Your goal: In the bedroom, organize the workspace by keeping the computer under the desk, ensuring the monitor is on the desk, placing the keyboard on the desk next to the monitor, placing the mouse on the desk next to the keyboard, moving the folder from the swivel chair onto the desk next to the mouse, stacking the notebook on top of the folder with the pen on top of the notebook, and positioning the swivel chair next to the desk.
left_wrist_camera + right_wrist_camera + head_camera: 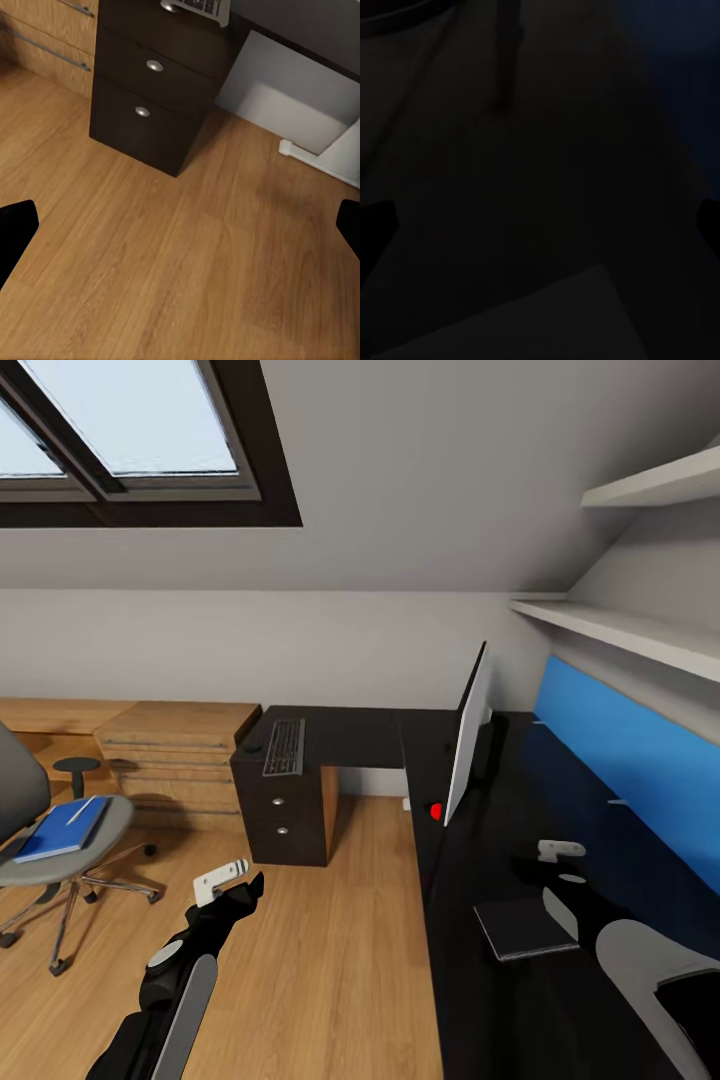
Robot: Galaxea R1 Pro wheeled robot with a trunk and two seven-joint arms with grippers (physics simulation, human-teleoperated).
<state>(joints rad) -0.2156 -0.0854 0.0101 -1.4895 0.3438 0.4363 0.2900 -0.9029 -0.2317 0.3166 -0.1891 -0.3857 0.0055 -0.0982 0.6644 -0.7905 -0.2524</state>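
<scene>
My left gripper [232,882] hangs over the wooden floor [330,950] with its fingers spread wide and nothing between them; my right gripper [560,860] hovers low above the desk [480,1000], jaws also parted and empty as far as the dark wrist view lets me judge. The black L-shaped desk runs along the blue wall panel [630,760], and the monitor [467,735] stands on it edge-on to me. The swivel chair [40,840] sits well apart from the desk and carries the blue folder [62,828]. The keyboard [284,747] lies above the drawers [146,90]. A dark notebook [522,927] lies just beside my right gripper.
</scene>
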